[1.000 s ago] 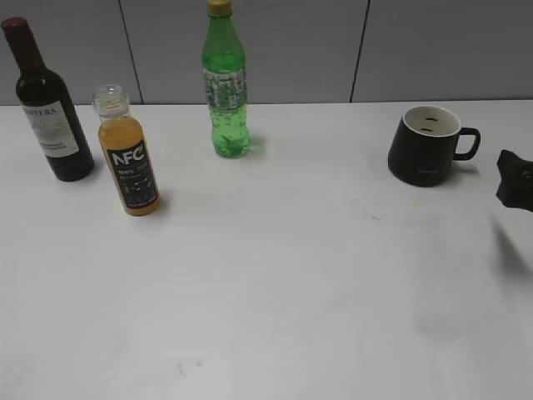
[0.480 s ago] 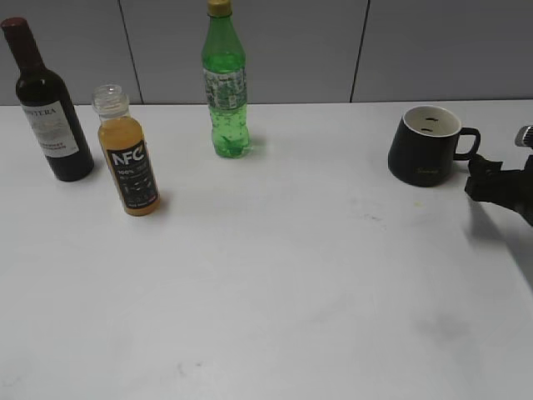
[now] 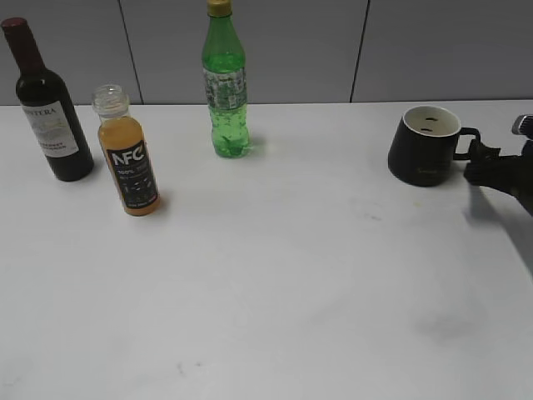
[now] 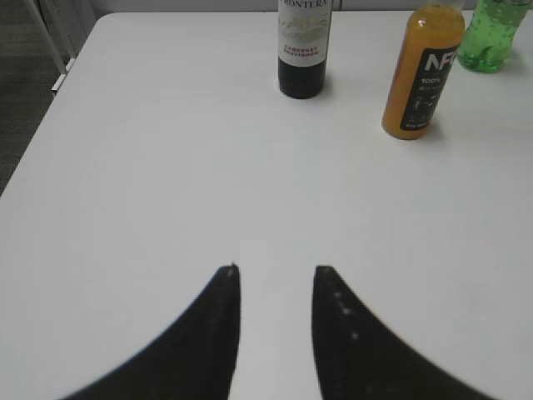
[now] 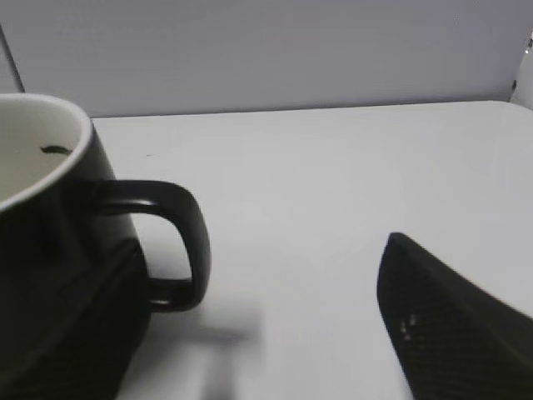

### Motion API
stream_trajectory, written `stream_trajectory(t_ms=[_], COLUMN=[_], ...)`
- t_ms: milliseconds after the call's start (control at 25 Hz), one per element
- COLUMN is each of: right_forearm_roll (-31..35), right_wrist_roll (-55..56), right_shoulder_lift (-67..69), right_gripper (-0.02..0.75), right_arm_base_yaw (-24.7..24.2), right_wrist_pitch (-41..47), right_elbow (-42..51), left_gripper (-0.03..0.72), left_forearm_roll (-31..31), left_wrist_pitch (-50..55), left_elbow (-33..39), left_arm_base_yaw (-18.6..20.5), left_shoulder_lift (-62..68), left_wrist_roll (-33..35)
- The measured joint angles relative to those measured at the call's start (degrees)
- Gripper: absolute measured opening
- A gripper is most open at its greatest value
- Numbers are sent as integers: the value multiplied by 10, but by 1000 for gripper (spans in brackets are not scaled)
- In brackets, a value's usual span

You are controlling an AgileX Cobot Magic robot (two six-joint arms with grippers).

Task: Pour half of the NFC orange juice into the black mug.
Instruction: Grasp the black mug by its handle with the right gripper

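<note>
White worktop (image 3: 291, 275) carries everything, with the bottles at the left and the mug far at the right, so each arm has its own thing near. Dark wine bottle (image 3: 46, 104) and green bottle (image 3: 225, 83) stand at the back, apart from the NFC orange juice (image 3: 127, 154), which stands upright with its clear cap on. The black mug (image 3: 425, 146) turns its handle to the right hand (image 3: 487, 167), whose fingers stand wide around the handle, I think to grip it. The left hand (image 4: 275, 275) waits high above the worktop, narrowly open and empty, well apart from the juice.
</note>
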Motion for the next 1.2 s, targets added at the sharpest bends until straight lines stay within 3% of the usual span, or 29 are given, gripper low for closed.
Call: stream_trajectory(t_ms=[1200], right_forearm_roll=[-35], right_wrist_roll=[0], right_shoulder_lift=[65], right_gripper=[633], right_arm_base_yaw=[-7], right_wrist_pitch=[-1], right_elbow=[-81], left_gripper=[238], left_forearm_roll=[0], left_wrist_pitch=[0], left_elbow=[0], left_arm_base_yaw=[0], left_shoulder_lift=[0], left_wrist_roll=[0])
